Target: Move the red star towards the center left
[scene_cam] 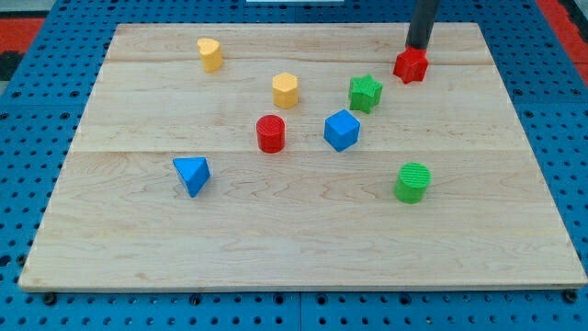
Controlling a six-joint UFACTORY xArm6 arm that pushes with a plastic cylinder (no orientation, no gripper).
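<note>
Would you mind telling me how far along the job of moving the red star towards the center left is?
Barely started. Done: my tip is placed just above the red star, at the view's upper right, apparently touching it. In hand: setting up the push. Left: the whole trip leftward across the board; the green star, yellow block and red cylinder lie roughly along the way.

Lab or robotics test bench. Evidence: blue perforated pegboard base (pixel 551 138) with regular hole grid, wooden board (pixel 303 239) laid on top as work surface, small coloured plastic blocks scattered on it, dark rod of arm entering from view's top. Red perforated panel (pixel 28 23) at top corners. No household items visible.
</note>
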